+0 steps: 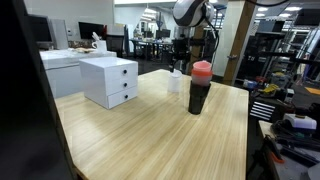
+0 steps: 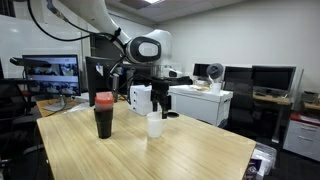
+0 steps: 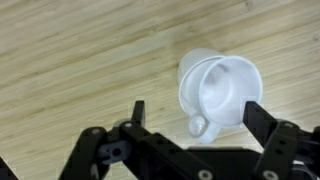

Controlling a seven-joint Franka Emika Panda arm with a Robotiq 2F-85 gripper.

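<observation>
the end effector [image 3: 196,112] is released, fingers spread wide, and hovers just above a white cup [image 3: 222,92] standing upright on the desk [image 3: 70,60]. in an exterior view a dark bottle [image 2: 104,118] with a red lid stands near the cup, at its nine o'clock. a white drawer box [image 1: 110,80] sits well apart.
</observation>
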